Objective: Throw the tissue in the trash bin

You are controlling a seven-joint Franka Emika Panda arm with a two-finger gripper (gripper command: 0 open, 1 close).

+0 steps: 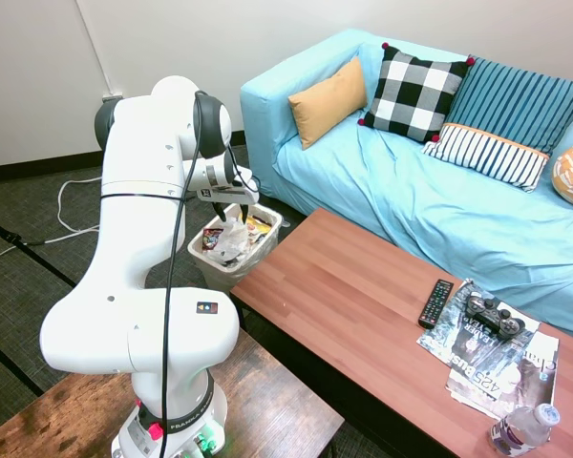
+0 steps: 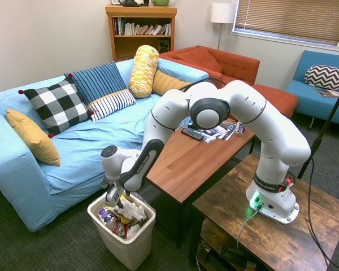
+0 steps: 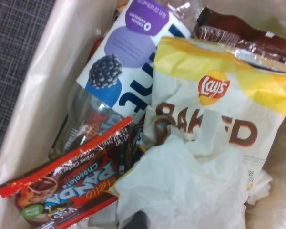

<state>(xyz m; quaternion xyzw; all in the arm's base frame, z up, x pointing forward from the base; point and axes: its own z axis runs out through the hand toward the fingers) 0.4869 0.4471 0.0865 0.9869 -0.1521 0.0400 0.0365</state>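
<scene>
The tissue (image 3: 190, 186) runs off the wrist view's lower edge and covers part of the Lay's bag (image 3: 219, 95). The hand (image 2: 112, 197) dips into the trash bin (image 2: 133, 248); its fingers are too small to read as open or closed. The water bottle (image 1: 523, 429) is cropped by the frame's bottom edge.

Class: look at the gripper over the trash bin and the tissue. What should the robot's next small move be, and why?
Probably lift the gripper straight up out of the whitish rectangular plastic trash bin. The crumpled white paper tissue appears to lie on the snack wrappers inside, so the drop looks done; whether the fingers have let go cannot be seen.
</scene>
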